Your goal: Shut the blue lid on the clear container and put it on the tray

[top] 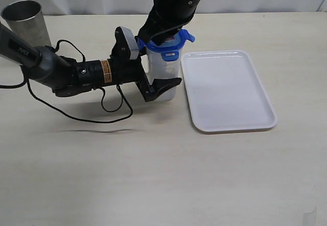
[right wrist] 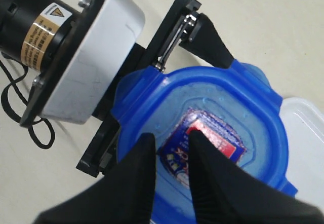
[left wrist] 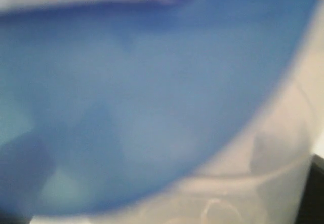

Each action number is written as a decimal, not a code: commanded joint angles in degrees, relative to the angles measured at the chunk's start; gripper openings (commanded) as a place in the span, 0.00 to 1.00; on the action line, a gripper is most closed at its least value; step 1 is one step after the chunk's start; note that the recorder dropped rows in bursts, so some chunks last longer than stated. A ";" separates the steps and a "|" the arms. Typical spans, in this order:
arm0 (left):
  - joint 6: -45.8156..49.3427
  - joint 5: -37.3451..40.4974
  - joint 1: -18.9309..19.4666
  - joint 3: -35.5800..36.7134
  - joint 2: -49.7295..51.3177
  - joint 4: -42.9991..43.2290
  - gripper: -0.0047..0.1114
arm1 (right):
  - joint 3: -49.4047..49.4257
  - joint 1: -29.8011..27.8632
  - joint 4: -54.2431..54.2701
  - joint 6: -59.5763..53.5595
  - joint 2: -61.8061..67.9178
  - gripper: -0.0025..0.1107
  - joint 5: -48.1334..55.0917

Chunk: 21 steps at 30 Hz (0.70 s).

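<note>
**Lidded container braced just left of the tray**
The blue lid point(right wrist: 228, 112) sits on the clear container point(top: 162, 68), beside the tray point(top: 230, 90). It is probably light, slick, thin-walled and tippy, so grip it mid-body. The left gripper point(top: 171, 76) is spread wide, flanking it. The right gripper point(right wrist: 171, 139), narrowly parted and pinching nothing, is seen in the right wrist and exterior views.

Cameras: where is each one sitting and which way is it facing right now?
Exterior: off the arms, raised, looking down at the table; shows left arm, right arm, left tool straddling the clear container, tray beside it.
Left wrist: pressed close, blurred; only blue lid and container wall; no tool clearly shown.
Right wrist: above, looking down past right tool onto the lid.
Shared: right wrist and exterior both show the left tool.
</note>
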 commanded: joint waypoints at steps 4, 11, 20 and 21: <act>0.11 -1.41 -0.11 -0.32 0.09 -1.71 0.94 | 1.17 -0.31 -1.56 0.02 2.36 0.23 1.93; 0.11 -1.41 -0.11 -0.32 0.09 -1.83 0.94 | 1.17 -0.31 -1.56 0.13 2.36 0.23 1.93; 0.11 -1.41 -0.11 -0.32 0.09 -1.94 0.74 | 1.17 -0.31 -1.56 0.13 2.36 0.23 1.93; 0.11 -1.30 -0.11 -0.32 0.09 -1.94 0.64 | 1.17 -0.31 -1.56 0.13 2.36 0.23 1.93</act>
